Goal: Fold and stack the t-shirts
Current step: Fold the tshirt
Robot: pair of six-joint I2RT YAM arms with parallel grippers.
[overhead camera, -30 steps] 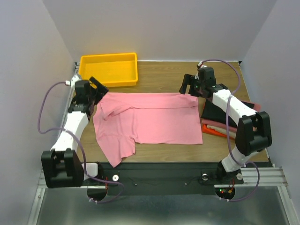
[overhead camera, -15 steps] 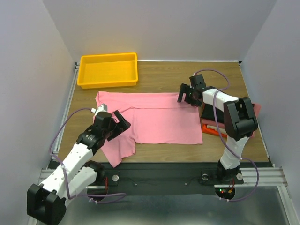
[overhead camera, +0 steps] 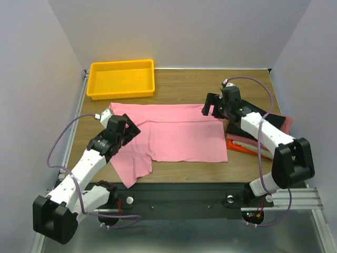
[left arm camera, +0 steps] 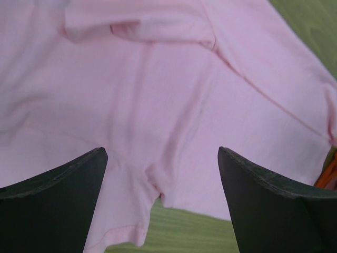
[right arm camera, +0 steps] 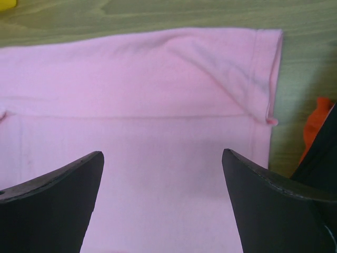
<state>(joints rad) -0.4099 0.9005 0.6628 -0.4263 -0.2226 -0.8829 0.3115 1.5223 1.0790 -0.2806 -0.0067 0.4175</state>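
Note:
A large pink shirt [overhead camera: 174,134] lies spread on the wooden table, its far strip folded over and one sleeve hanging toward the near left. My left gripper [overhead camera: 128,132] is open and empty above the shirt's left side; the left wrist view shows the shirt [left arm camera: 168,105] and its armpit notch between the jaws. My right gripper [overhead camera: 211,105] is open and empty over the shirt's far right corner [right arm camera: 266,79]. A stack of folded shirts [overhead camera: 247,138], black on top with pink and orange-red below, lies at the right.
A yellow plastic tray [overhead camera: 122,78] stands at the far left of the table. Bare wood [overhead camera: 184,87] shows behind the shirt. White walls close in the left, right and back.
My left arm swung from the shirt's far left corner toward the near side, then back up over its left side. My right gripper shifted slightly near the far right corner.

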